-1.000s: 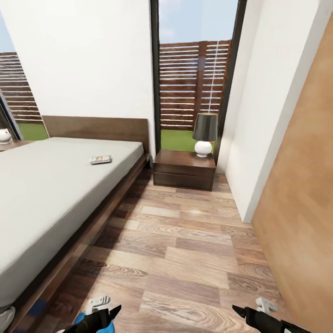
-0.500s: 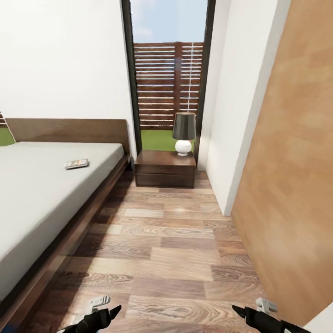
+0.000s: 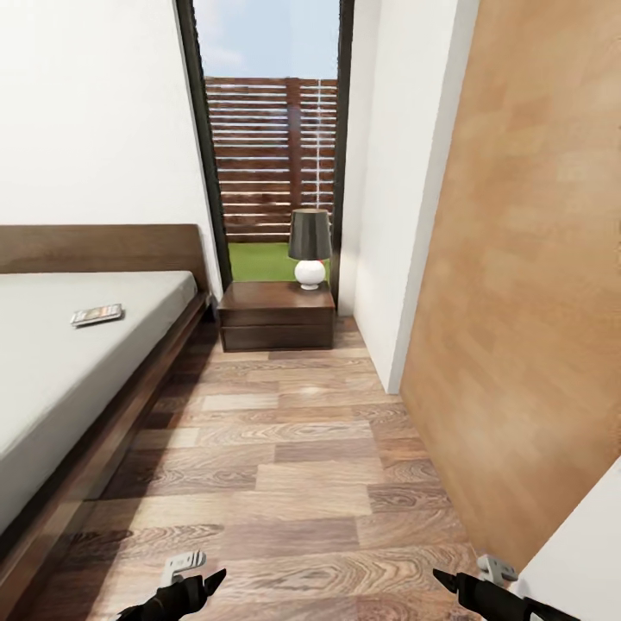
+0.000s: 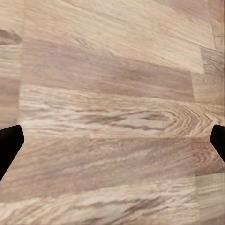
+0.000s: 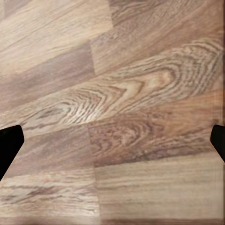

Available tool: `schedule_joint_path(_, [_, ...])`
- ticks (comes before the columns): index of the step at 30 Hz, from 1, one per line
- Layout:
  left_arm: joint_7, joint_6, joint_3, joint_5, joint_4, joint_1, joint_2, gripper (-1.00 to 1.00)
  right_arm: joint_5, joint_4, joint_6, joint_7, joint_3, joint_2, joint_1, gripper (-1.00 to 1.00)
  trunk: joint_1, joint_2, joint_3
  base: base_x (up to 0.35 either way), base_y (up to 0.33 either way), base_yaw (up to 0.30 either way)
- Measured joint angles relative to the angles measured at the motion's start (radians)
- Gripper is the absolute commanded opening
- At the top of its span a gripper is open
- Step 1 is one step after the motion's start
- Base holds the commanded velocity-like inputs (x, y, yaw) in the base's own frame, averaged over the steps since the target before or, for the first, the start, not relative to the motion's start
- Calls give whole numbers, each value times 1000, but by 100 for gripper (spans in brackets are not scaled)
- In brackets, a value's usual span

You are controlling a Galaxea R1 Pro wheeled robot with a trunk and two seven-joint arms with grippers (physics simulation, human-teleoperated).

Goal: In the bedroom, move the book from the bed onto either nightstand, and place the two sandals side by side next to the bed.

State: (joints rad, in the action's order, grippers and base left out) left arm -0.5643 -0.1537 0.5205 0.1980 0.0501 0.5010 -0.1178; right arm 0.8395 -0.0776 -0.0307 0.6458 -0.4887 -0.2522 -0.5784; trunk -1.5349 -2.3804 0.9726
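Our left pincer [image 3: 185, 589] and right pincer [image 3: 466, 591] hang low over the plank floor [image 3: 302, 466], both spread wide and empty, their fingertips at the outer edges of each wrist view. The book [image 3: 96, 315] lies ahead and to our left on the bed [image 3: 52, 362], near its head end and aisle-side edge, long axis roughly across the mattress. Our left arm is nearer. The nightstand [image 3: 276, 312] stands beyond, against the window.

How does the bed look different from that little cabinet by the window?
The bed is long and low, topped by a pale mattress carrying a book; the nightstand is small and boxy, its bare wooden top holding a lamp. Both are dark brown wood standing on the plank floor.
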Motion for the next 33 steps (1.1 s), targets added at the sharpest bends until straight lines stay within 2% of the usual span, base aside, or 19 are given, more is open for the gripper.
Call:
schedule_joint_path(2, [0, 0, 0, 0, 0, 0, 0, 100, 0, 0, 0, 0, 0, 0, 0, 100, 0, 0, 0, 0, 0, -37])
schedule_joint_path(33, [-2, 1, -1, 0, 0, 0, 0, 100, 0, 0, 0, 0, 0, 0, 0, 100, 119, 217, -97, 0, 0, -2])
